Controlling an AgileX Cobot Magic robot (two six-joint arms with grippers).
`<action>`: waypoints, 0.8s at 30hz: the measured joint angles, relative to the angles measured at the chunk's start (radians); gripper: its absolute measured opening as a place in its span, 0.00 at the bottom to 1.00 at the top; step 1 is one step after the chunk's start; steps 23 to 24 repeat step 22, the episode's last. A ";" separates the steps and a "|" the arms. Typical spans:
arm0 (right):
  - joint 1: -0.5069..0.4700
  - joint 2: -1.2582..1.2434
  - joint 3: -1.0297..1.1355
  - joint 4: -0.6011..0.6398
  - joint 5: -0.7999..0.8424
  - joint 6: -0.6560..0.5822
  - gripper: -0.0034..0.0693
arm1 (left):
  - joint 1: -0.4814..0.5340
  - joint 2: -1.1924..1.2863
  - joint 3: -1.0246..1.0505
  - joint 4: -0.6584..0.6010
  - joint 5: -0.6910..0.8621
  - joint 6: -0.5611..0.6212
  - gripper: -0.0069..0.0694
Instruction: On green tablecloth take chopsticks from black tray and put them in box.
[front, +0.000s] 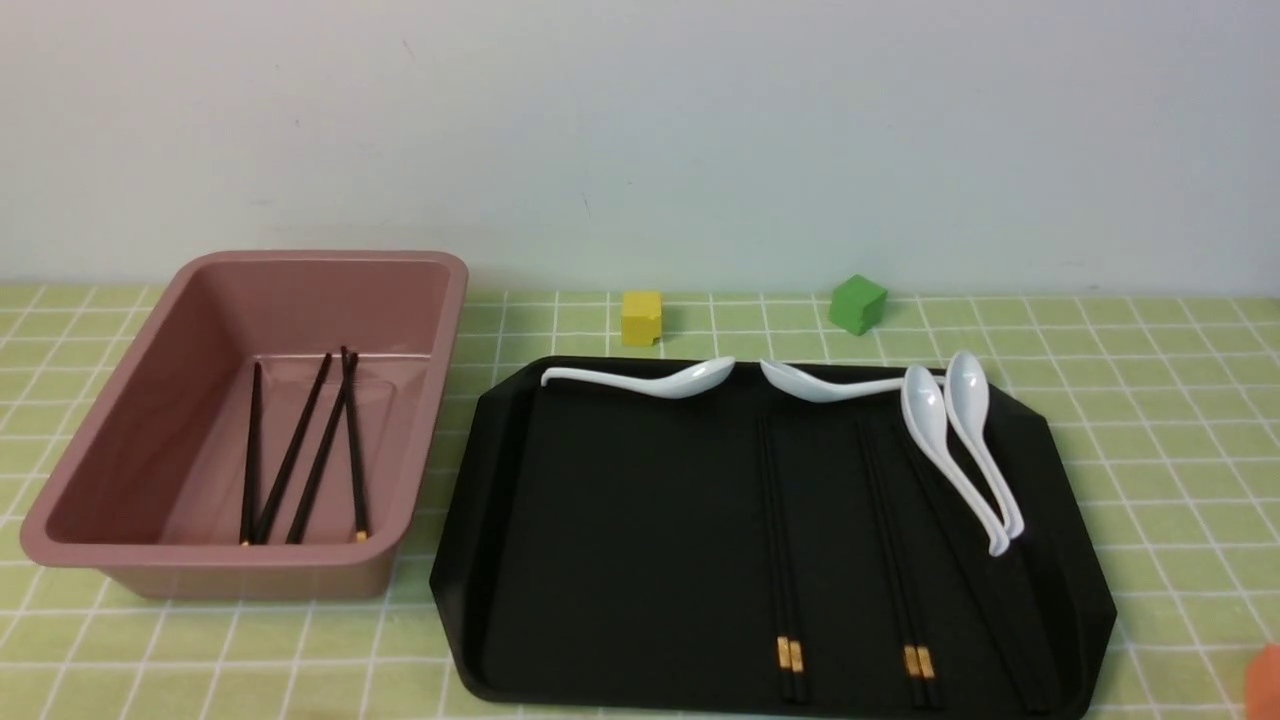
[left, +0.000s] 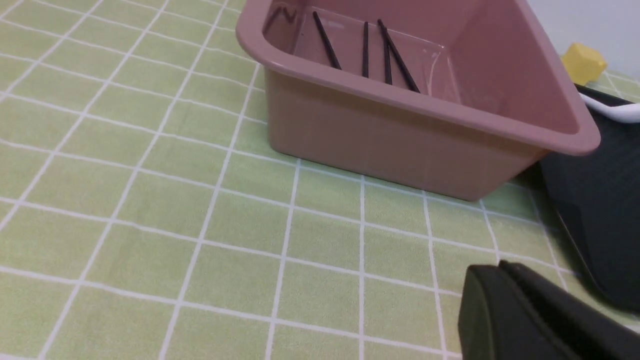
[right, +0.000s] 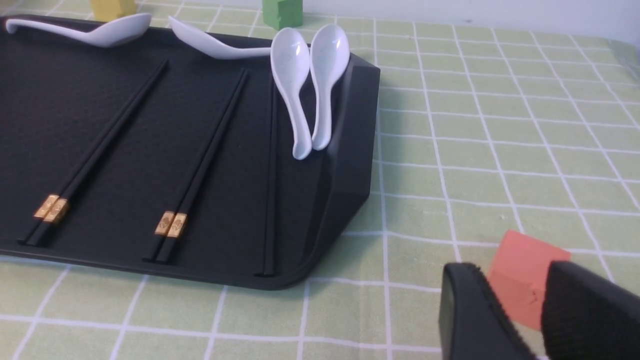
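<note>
So four chopsticks (front: 300, 455) already lay in the box (front: 120, 420), at 9 o'clock from the tray (front: 620, 560), which held more pairs (front: 785, 560) beside white spoons (front: 960, 440). Left gripper (left: 505, 300) looked closed, empty. Right gripper (right: 515, 305) was a bit open over an orange block (right: 525, 265), gripping nothing.

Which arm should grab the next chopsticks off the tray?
Probably right. The remaining chopsticks lie on the black tray's right half, near the right gripper. The left gripper sits by the box.
</note>
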 joint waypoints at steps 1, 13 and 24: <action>0.000 0.000 0.000 0.000 0.000 0.000 0.38 | -0.022 0.000 0.000 0.000 0.000 0.000 0.11; 0.000 0.000 0.000 0.000 0.000 0.001 0.38 | -0.066 0.000 0.000 0.000 0.001 0.000 0.12; 0.000 0.000 0.000 0.000 0.000 0.001 0.38 | -0.066 0.000 0.000 0.000 0.001 0.000 0.14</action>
